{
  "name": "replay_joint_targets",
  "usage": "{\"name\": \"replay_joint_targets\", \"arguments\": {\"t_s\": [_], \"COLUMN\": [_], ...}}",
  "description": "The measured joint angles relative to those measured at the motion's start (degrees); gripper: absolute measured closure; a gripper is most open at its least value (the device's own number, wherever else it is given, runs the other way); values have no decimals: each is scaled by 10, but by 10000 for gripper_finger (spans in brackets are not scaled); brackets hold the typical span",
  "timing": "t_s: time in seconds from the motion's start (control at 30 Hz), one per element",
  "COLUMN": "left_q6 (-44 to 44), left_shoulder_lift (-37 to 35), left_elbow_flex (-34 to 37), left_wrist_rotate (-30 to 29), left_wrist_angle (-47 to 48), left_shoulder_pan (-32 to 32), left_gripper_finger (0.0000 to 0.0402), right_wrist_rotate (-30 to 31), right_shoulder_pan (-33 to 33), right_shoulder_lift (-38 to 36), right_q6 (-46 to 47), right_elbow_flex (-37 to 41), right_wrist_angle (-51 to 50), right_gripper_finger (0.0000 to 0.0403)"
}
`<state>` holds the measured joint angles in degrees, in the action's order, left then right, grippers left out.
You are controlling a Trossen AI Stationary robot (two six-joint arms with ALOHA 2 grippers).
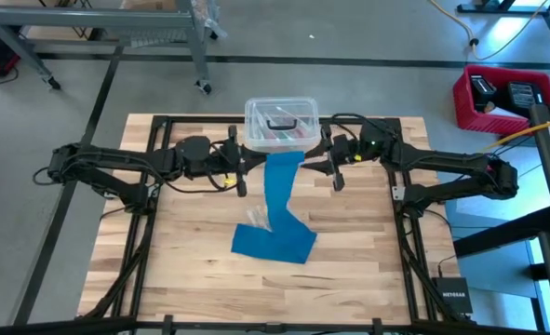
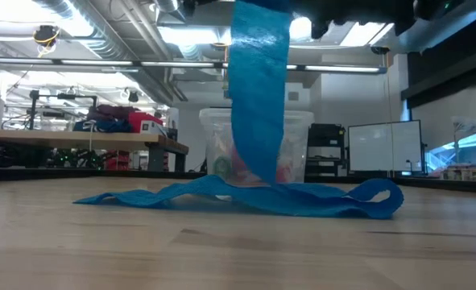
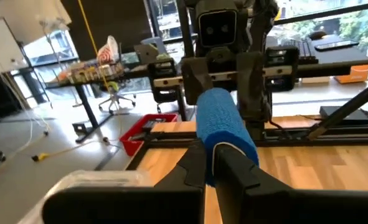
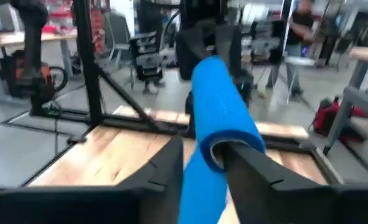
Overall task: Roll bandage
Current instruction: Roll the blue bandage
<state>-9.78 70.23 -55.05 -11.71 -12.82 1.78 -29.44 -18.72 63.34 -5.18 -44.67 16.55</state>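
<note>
The blue bandage is partly wound into a roll (image 3: 221, 118) held level in the air between my two grippers, in front of the far middle of the table. Its free band (image 2: 258, 97) hangs down from the roll, and its loose end (image 1: 275, 240) lies in folds on the wood. My left gripper (image 3: 212, 171) is shut on one end of the roll. My right gripper (image 4: 202, 165) faces it from the other end, its fingers apart on either side of that end; whether they touch it, I cannot tell. My left gripper pinches the roll's end (image 3: 224, 148) between its two fingers. The fingers come level from the table's left and lie along the roll's axis. The roll is lifted clear and level, and the band hangs slack below it down to the table.
A clear lidded plastic box (image 1: 281, 121) stands at the far edge, right behind the roll. A small clear plastic bag (image 1: 259, 219) lies beside the band's folds. Bare wood (image 1: 191, 270) stretches to the near, left and right sides. A red crate (image 1: 498, 98) sits on the floor at right.
</note>
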Motion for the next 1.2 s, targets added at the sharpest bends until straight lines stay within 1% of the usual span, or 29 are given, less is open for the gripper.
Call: {"name": "replay_joint_targets", "arguments": {"t_s": [0.03,0.1,0.17,0.23,0.3,0.4,0.47,0.5,0.63,0.73,0.93,1.0,1.1,1.2], "left_q6": [-8,-22,-33,-51,-70,-91,-114,-119,-128,-127,-128,-131,-134,-145], "left_shoulder_lift": [-8,-26,-44,-59,-68,-73,-74,-74,-74,-77,-80,-83,-84,-83], "left_elbow_flex": [0,0,0,0,0,0,0,0,0,0,0,0,0,0], "left_wrist_rotate": [1,2,2,2,1,1,1,1,0,0,0,0,0,-1], "left_wrist_angle": [3,1,2,2,-5,-36,-53,-60,-81,-92,-106,-107,-110,-108], "left_shoulder_pan": [0,-1,-1,-1,-1,0,0,0,0,-1,-3,-3,-2,-2], "left_gripper_finger": [397,398,398,399,399,400,400,400,400,400,400,400,400,400], "right_wrist_rotate": [6,40,93,142,168,169,155,140,44,10,3,-14,-11,-16], "right_shoulder_pan": [0,-2,-1,-1,-1,-1,-1,-1,0,1,16,17,23,23], "right_shoulder_lift": [-15,-43,-65,-75,-79,-78,-73,-67,-35,-8,62,79,98,109], "right_q6": [-7,-42,-77,-98,-100,-98,-95,-85,-25,4,6,7,6,9], "right_elbow_flex": [-12,-46,-83,-112,-123,-113,-89,-74,-2,25,30,29,30,29], "right_wrist_angle": [-47,-150,-257,-339,-386,-395,-373,-344,-192,-98,-9,3,16,41], "right_gripper_finger": [272,246,222,202,188,178,177,178,186,192,198,198,199,209]}}
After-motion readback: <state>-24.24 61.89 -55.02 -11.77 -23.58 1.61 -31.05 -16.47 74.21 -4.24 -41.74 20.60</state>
